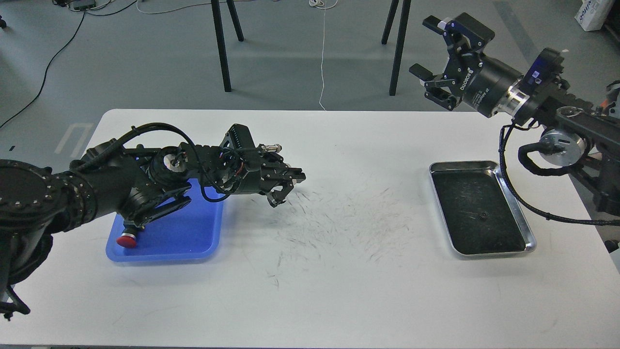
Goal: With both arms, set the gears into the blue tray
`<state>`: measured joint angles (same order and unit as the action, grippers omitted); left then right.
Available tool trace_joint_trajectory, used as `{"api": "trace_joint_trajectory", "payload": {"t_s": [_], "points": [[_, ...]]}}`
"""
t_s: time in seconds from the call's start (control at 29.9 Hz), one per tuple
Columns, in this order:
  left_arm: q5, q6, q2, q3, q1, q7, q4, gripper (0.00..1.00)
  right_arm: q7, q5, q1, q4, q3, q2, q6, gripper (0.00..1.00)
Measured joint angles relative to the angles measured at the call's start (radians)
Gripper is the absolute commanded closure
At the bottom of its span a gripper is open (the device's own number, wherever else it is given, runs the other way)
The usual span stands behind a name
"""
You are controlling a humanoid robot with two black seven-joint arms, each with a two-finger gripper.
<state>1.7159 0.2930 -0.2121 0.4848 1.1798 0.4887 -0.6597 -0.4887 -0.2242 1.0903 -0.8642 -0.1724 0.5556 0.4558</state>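
Observation:
One tiny black gear (pixel 483 216) lies on the black lining of the silver tray (pixel 529 241) at the right. The blue tray (pixel 193 240) sits at the left, its far half hidden under my left arm. My left gripper (pixel 289 189) hovers just right of the blue tray, over the scuffed table. Its fingers stand apart and I see nothing between them. My right gripper (pixel 426 47) is open and empty, raised high beyond the table's far right edge, well above and behind the silver tray.
A red-capped button (pixel 127 240) rests at the near left of the blue tray. Black chair legs (pixel 220 46) stand on the floor behind the table. The white table (pixel 339 291) carries dark scuff marks at its middle.

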Motion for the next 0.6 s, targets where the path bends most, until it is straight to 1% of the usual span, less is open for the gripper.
{"api": "trace_joint_trajectory", "payload": {"t_s": [0.3, 0.6], "points": [[0.001, 0.0, -0.092, -0.002, 0.012, 0.0, -0.054, 0.86, 0.0, 0.0, -0.03, -0.024, -0.002, 0.002, 0.0, 0.02], [0.005, 0.006, -0.17, -0.004, 0.012, 0.0, -0.106, 0.86, 0.0, -0.002, -0.12, -0.068, -0.052, 0.005, -0.001, 0.02]]}}
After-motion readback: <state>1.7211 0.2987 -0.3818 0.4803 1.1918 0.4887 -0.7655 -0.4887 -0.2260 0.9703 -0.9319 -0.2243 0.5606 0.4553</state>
